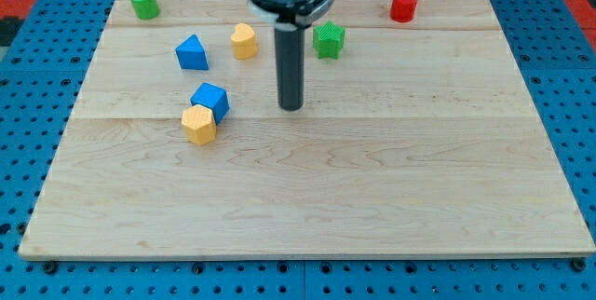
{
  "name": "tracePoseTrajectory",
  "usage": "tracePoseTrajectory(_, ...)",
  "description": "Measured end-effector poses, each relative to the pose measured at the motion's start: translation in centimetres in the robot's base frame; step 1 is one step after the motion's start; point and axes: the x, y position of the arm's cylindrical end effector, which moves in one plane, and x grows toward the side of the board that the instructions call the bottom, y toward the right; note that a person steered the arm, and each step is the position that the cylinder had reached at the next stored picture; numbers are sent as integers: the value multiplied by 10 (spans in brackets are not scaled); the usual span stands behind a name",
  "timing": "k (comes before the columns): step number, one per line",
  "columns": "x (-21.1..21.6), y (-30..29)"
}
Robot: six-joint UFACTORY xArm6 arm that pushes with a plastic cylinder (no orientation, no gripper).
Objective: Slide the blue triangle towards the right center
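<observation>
Blue pegboard (28, 132) surrounds a pale wooden board (372, 197), which fills most of the view; you see a strip of red at the top corners beyond it. Your arm ends in a dark rod hanging from a grey mount at the view's top centre, and my tip (291, 107) rests on the board slightly left of centre, in its upper half. Note for the jaws entry: you have none on this rig, only the plain rod, and it has hold of nothing. The blue triangle (192, 53) lies in the upper left part of the board, well to the view's left of my tip and a little above it, apart from it. Just to its right sits a yellow block (244, 41), rounded in outline, not touching it. Below the triangle a blue cube (210, 100) and a second yellow block (198, 125), roughly six-sided, touch each other, the yellow one at the cube's lower left; both lie to the left of my tip. A green star-like block (329, 39) sits just right of the rod, above the tip. A green block (143, 3) stands near the top left corner, and a red block (403, 6) near the top right, both looking like short cylinders.
</observation>
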Motion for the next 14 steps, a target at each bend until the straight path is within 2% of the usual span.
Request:
tracePoseTrajectory(2, -32, -157)
tracePoseTrajectory(3, -26, -144)
tracePoseTrajectory(4, 21, -133)
tracePoseTrajectory(6, 24, -157)
tracePoseTrajectory(9, 29, -142)
tracePoseTrajectory(10, -18, -98)
tracePoseTrajectory(12, -92, -174)
tracePoseTrajectory(13, -108, -142)
tracePoseTrajectory(14, -113, -133)
